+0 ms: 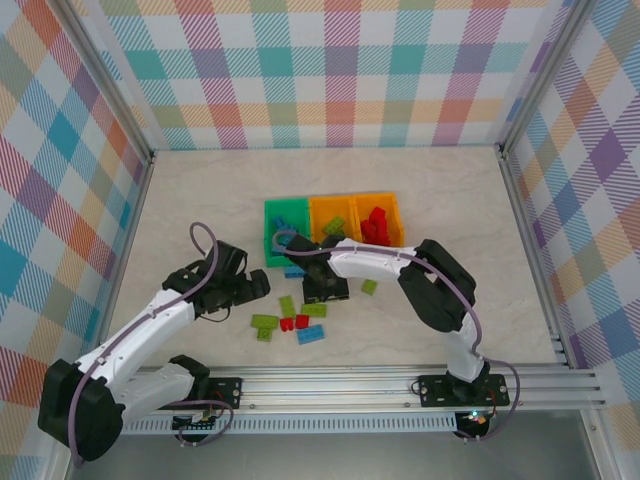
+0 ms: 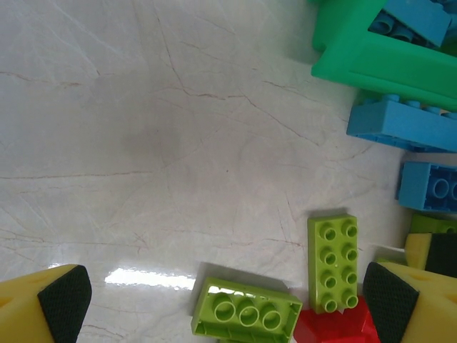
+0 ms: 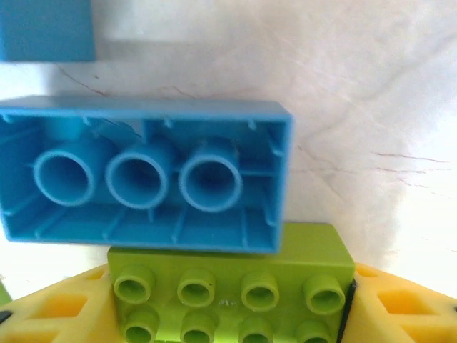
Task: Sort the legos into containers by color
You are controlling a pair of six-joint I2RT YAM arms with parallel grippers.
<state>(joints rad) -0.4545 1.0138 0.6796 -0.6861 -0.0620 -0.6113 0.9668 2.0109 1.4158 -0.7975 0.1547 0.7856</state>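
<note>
**Desk:** The right gripper (image 3: 230, 314) is clamping a lime green brick (image 3: 232, 268) between its yellow fingers (image 3: 403, 311), an upturned blue brick (image 3: 143, 175) lying just beyond.
**Photographer:** And the left gripper (image 2: 228, 304)?
**Desk:** Hanging with jaws spread wide over the table (image 2: 143, 143), two lime bricks (image 2: 332, 261) and a red brick (image 2: 335, 327) below.
**Photographer:** The bins?
**Desk:** Standing in a row behind the loose legos (image 1: 302, 321): green bin (image 1: 270, 215) holding blue, middle orange bin (image 1: 330, 201) lime, end orange bin (image 1: 401, 218) red.

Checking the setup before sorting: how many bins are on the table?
3, side by side: the green bin at left, the middle orange bin, and the right orange bin. None looks hidden.
</note>
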